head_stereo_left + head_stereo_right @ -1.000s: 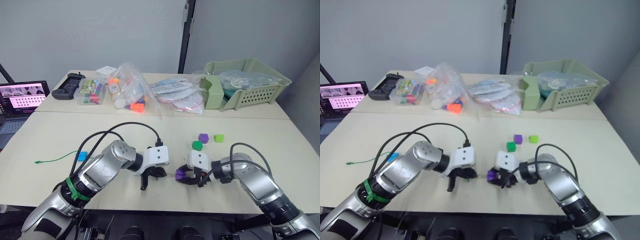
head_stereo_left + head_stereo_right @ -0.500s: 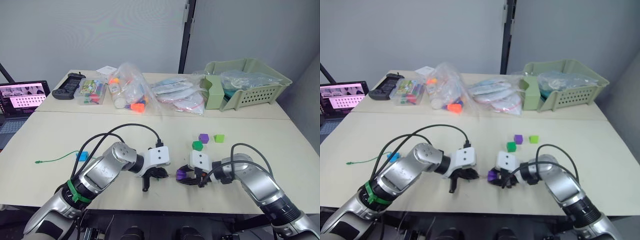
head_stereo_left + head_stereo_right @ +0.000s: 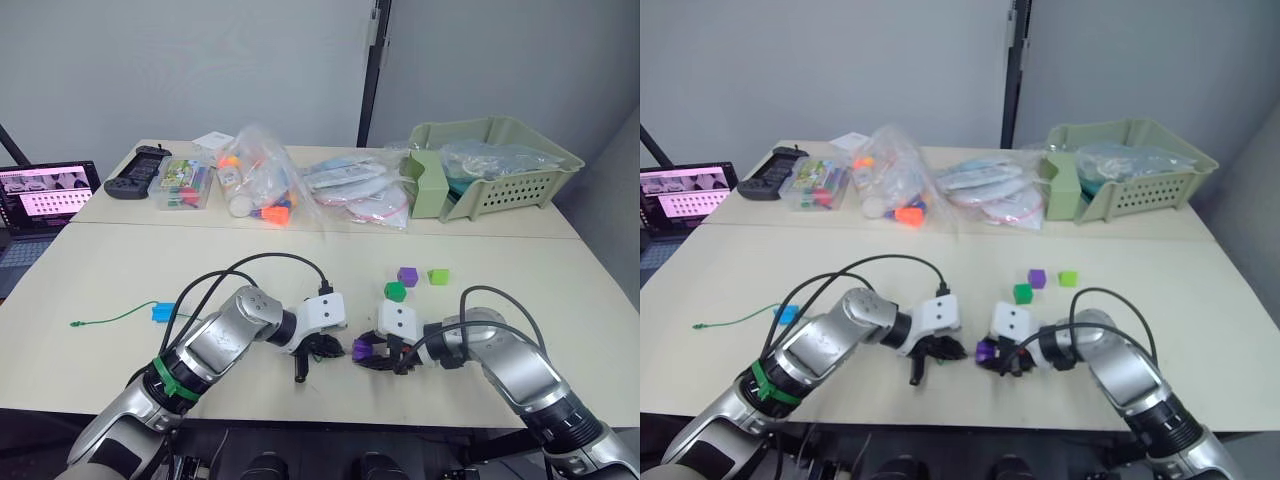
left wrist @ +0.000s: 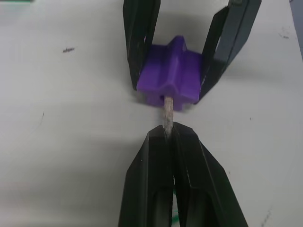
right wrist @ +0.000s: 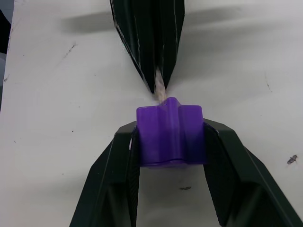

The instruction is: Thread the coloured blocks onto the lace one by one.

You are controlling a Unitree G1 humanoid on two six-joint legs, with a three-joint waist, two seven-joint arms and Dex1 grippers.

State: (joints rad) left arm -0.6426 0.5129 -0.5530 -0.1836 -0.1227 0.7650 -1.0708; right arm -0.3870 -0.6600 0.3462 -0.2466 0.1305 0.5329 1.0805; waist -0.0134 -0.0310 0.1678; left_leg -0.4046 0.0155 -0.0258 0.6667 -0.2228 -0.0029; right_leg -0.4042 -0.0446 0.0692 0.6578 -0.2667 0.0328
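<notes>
Low over the table's front middle, my right gripper is shut on a purple block. Facing it, my left gripper is shut on the stiff pale tip of the lace, which touches the hole in the block's side. The thin green lace trails across the table to the far left. A bright blue block is threaded on it. Behind my right gripper sit a dark green block, a second purple block and a lime green block.
Along the back of the table stand a black controller, a clear box of pens, plastic bags of toys and a pale green basket. A laptop sits at the far left.
My left gripper has moved right with the lace tip, closing the gap to the purple block. The right gripper and its block have stayed in place.
</notes>
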